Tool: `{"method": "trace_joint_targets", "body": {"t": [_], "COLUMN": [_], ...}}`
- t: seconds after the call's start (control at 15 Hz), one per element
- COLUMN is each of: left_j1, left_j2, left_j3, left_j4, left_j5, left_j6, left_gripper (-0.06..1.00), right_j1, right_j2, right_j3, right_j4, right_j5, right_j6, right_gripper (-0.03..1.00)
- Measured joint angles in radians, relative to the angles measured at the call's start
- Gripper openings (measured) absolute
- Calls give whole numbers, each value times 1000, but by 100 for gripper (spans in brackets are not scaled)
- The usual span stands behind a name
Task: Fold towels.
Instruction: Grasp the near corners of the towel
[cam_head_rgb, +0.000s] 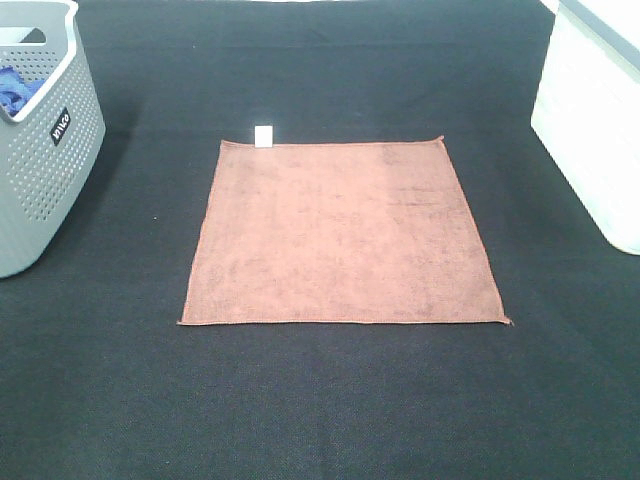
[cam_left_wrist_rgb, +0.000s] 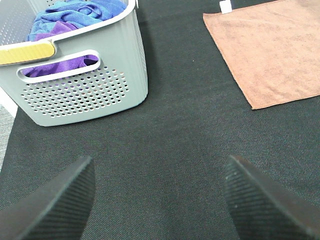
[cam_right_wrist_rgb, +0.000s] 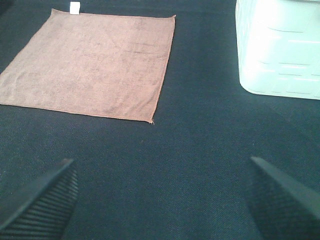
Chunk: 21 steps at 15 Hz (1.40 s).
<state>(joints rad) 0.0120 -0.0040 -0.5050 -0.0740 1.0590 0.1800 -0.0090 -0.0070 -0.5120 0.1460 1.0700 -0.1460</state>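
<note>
At the middle of the dark surface (cam_head_rgb: 320, 410) I've got one terracotta towel (cam_head_rgb: 340, 232), flat and unfolded, with its white tag (cam_head_rgb: 264, 135) on the far edge. The left tool (cam_left_wrist_rgb: 159, 170) is spread wide over bare surface, holding nothing, and the right tool (cam_right_wrist_rgb: 161, 167) is the same. One grey basket (cam_head_rgb: 40, 180) far left, one white bin (cam_head_rgb: 590, 130) far right. The tools show only in their wrist views. The left wrist shows the blue cloth (cam_left_wrist_rgb: 75, 12) and purple cloth (cam_left_wrist_rgb: 62, 65) heaped in the basket.
</note>
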Motion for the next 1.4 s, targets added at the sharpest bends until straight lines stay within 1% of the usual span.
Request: {"method": "trace_joint_targets", "body": {"t": [0.4,0.47,0.53,0.6,0.73,0.87,0.93,1.0,1.07,1.13,1.2,1.27,1.4], "left_j1": [0,0,0,0,0,0,0,0,0,0,0,0,0], "left_j2": [0,0,7,38,126,257,257,389,489,586,686,854,1052], "left_j3": [-2,-8,-10,4,44,59,59,59,59,59,59,59,32], "left_j4": [-17,-20,-32,-69,-121,-173,-173,-248,-310,-382,-454,-584,-768], "left_j5": [-8,-53,-138,-279,-452,-550,-550,-584,-586,-590,-596,-604,-603], "left_j6": [0,0,-3,-3,-3,-3,-3,-3,3,24,65,163,344], "left_gripper": [69,69,69,69,69,69,69,69,69,69,69,69,69], "right_j1": [0,0,0,0,0,0,0,0,0,0,0,0,0], "right_j2": [6,30,73,150,283,434,434,551,630,722,806,936,1107], "right_j3": [-1,-7,-15,-23,-23,-23,-23,-23,-27,-42,-71,-124,-201], "right_j4": [0,0,2,8,47,103,103,149,169,179,189,209,236], "right_j5": [-7,-29,-64,-126,-235,-340,-340,-417,-447,-456,-461,-461,-439], "right_j6": [0,0,0,1,9,10,10,9,1,-20,-44,-80,-98], "right_gripper": [85,85,85,85,85,85,85,85,85,85,85,85,84]}}
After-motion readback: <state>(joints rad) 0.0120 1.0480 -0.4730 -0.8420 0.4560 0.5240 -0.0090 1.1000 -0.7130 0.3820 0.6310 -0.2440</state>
